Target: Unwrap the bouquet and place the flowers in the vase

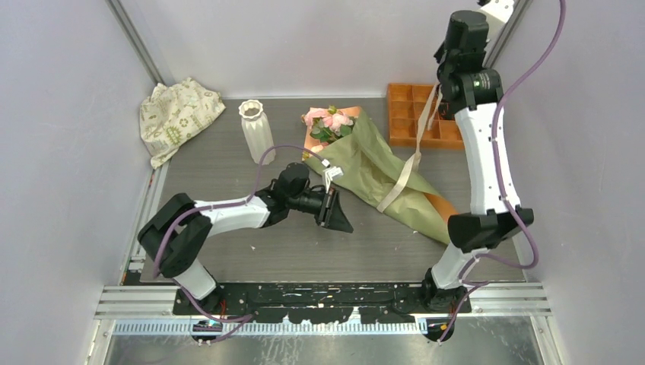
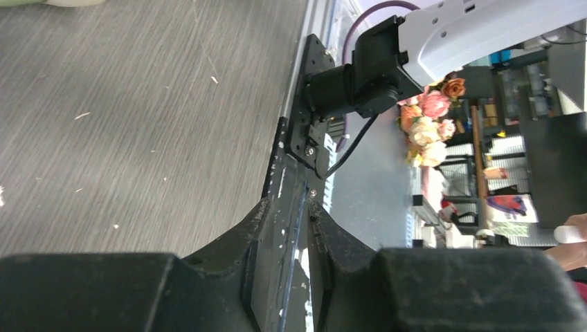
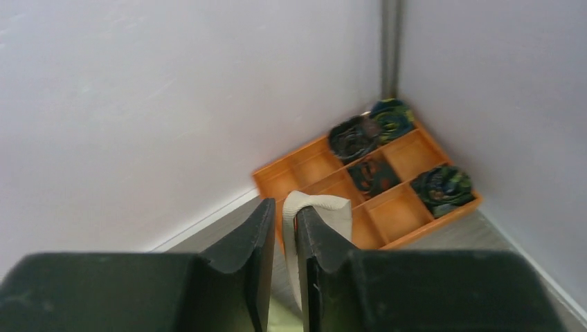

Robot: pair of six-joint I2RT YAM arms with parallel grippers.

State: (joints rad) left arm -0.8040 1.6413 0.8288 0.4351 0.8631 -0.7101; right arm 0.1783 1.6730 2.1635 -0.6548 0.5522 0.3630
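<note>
Pale lilac walls around a grey wood-grain worktop (image 1: pixel 228 251). Lying diagonally across its middle and right, a bouquet (image 1: pixel 373 163) in a cone of olive-green and orange paper, not yet unwrapped, with pink and peach flowers (image 1: pixel 328 122) at the far end, near a tall white ribbed vase (image 1: pixel 256 129) standing upright and without stems. Strung from the wrap up to the raised right end effector (image 3: pixel 285 207), a cream ribbon (image 3: pixel 315 204), draped over one finger with jaws only narrowly parted; impossible to tell whether pinched or merely hooked. Left end effector (image 2: pixel 291 204) low beside the cone's near edge, a narrow slit, holding nothing. Probably light, floppy and easily bruised: paper crinkly and slippery, best taken by a free edge; stems best pinched low, never at the blooms.
</note>
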